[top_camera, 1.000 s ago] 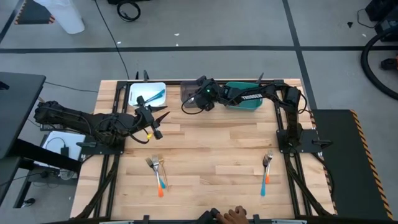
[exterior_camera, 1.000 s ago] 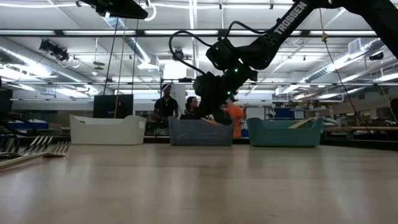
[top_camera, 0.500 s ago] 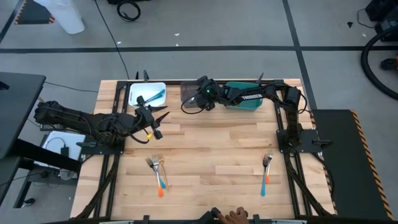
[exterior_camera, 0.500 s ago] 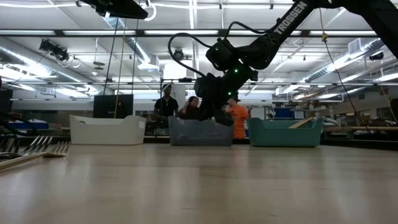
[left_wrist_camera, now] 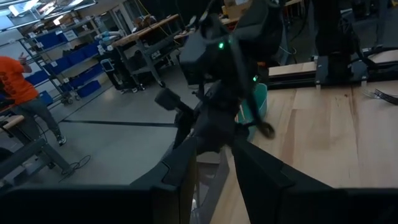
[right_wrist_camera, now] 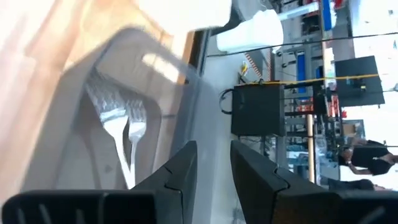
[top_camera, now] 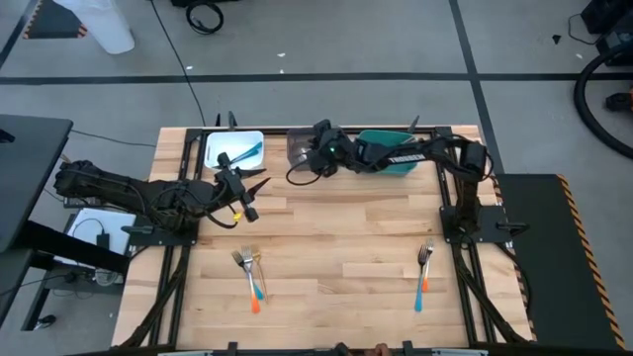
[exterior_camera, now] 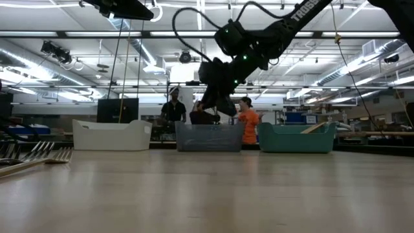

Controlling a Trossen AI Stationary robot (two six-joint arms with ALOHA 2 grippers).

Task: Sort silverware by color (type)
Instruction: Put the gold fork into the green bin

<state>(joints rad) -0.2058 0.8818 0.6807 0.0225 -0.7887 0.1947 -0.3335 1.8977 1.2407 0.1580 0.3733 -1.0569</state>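
1. high view: the right gripper (top_camera: 309, 158) is seen at upper centre over the grey bin (top_camera: 297, 145), its fingers parted with nothing pinched; a drop into that bin is judged just made. the left gripper (top_camera: 247, 188) hangs at centre left below the white bin (top_camera: 210, 151), where a blue-handled fork (top_camera: 240, 155) lies; its fingers are spread and empty. loose forks (top_camera: 249, 272) lie at lower left and two more forks (top_camera: 424, 269) at lower right, well apart from both arms. a reach to a lower pile is judged the next call. the teal bin (top_camera: 388, 164) sits under the right arm.

2. low view: the right gripper (exterior_camera: 217, 97) hangs above the grey bin (exterior_camera: 208, 137) at centre, clear of its rim. fork tips (exterior_camera: 45, 153) show at the left edge. people stand in the room behind.

3. left wrist view: the left gripper's fingers (left_wrist_camera: 255, 171) are spread with nothing between; the right arm's gripper (left_wrist_camera: 214, 118) fills the middle, in the path toward the grey bin.

4. right wrist view: two silver fork heads (right_wrist_camera: 121, 127) lie inside the grey bin (right_wrist_camera: 68, 118); the fingers (right_wrist_camera: 180, 168) stand parted and empty.
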